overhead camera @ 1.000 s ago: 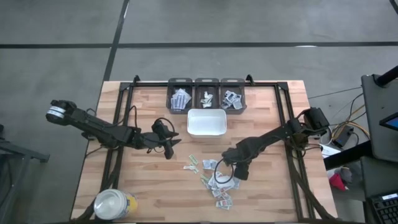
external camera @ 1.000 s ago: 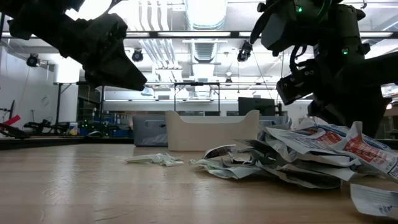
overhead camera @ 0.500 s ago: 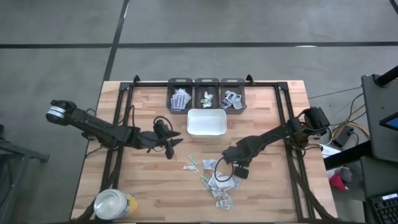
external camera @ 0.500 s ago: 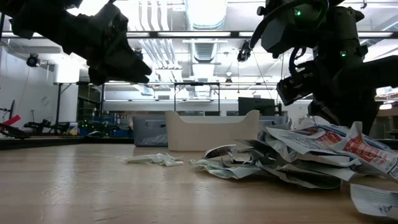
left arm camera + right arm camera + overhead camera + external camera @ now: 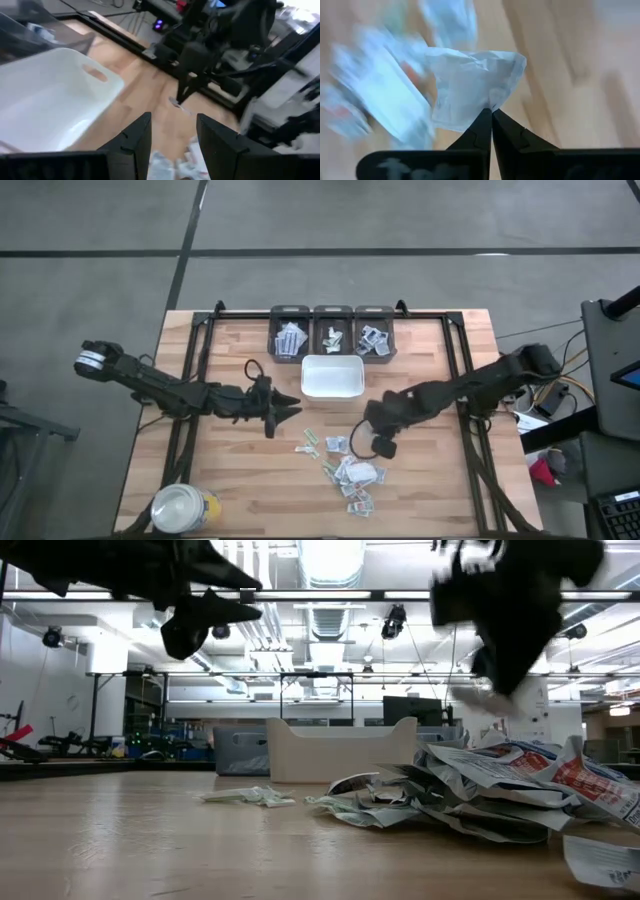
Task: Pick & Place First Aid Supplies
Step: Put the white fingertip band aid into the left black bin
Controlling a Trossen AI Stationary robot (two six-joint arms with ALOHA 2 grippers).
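The first aid supplies (image 5: 347,470) lie in a loose pile of small white packets near the table's middle front, also in the low view (image 5: 500,785). My right gripper (image 5: 381,446) hangs above the pile, shut on one crumpled white packet (image 5: 470,85), which the low view shows blurred (image 5: 487,698). My left gripper (image 5: 291,409) hovers open left of the white tray (image 5: 332,376), nothing between its fingers (image 5: 172,145). My right gripper pinches the white packet by one edge (image 5: 489,104) between its two fingertips. The fingers come from above, slanting down. The packet is lifted clear of the pile and hangs crumpled below the fingertips (image 5: 178,103).
Three dark bins (image 5: 332,331) holding sorted packets stand along the far edge behind the tray. A white-lidded yellow jar (image 5: 181,508) sits at the near left corner. A few stray packets (image 5: 250,797) lie left of the pile. Bare wood lies at the table's left and right.
My right gripper has risen from the pile, taking one white packet up with it, clear of the others. My left gripper has tipped up toward level and risen a little, staying open.
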